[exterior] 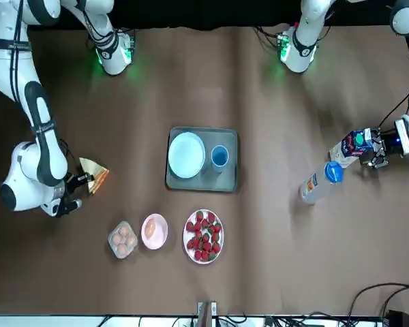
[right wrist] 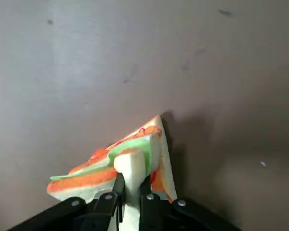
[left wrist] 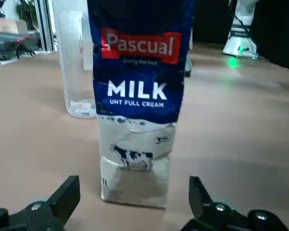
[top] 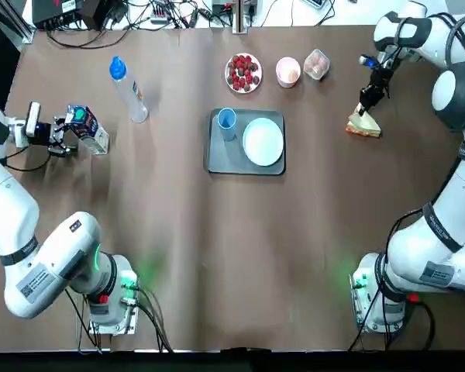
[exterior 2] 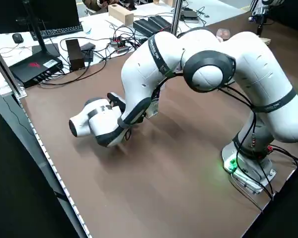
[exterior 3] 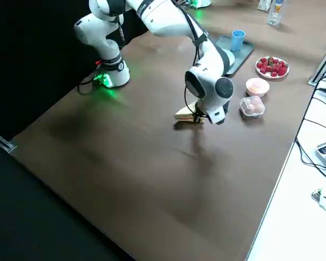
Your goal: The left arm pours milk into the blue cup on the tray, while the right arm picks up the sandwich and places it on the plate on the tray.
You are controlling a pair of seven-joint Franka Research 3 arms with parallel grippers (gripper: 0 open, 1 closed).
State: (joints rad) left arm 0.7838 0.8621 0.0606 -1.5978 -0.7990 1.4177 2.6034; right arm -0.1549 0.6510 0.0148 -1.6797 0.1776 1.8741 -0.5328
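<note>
- Covering the scene, the brown table (top: 178,232) is reached over by both arms.
- On the middle of the table, the grey tray (top: 223,161) is set.
- At the far left, the left gripper (left wrist: 136,179) is held wide open, low beside the milk (left wrist: 139,106); the upright carton is framed by its parted fingers, and no contact can be made out.
- At the right, the right gripper (right wrist: 132,178) is closed on the sandwich (right wrist: 106,166), which is pinched between its fingertips; whether the table is touched by the bread cannot be told.
- Just right of the milk and farther off, the clear bottle with blue cap (top: 130,93) is stood.
- On the tray's right part, the plate (top: 263,142) is placed, bare.
- Beyond the tray, strawberries are held in a white dish (top: 243,74).
- Right of that dish, a pink bowl (top: 288,71) and a clear container (top: 316,65) are placed side by side.
- Left of the plate, the blue cup (top: 227,124) is stood upright on the tray.
</note>
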